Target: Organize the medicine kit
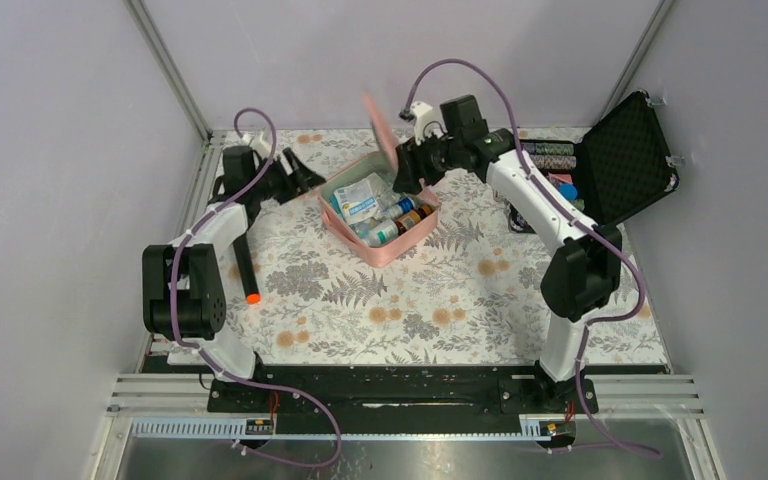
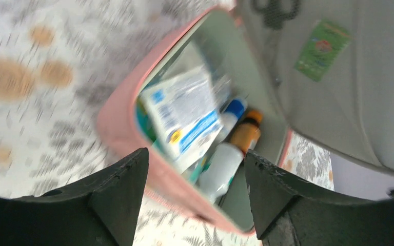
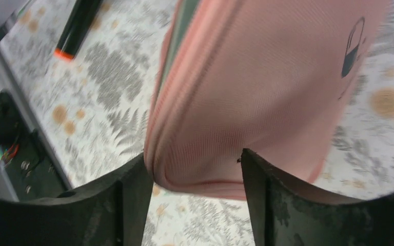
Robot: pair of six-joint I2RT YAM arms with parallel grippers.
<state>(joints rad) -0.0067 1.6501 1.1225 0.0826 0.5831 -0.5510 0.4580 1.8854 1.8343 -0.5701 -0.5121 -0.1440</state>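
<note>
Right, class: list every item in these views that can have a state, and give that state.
medicine kit, open, filled with boxes and bottles
kit lid, raised
black hard case, open, lid raised
left gripper, open, holding nothing
right gripper, open, fingers either side of the kit lid's edge
orange-tipped black marker, lying flat
</note>
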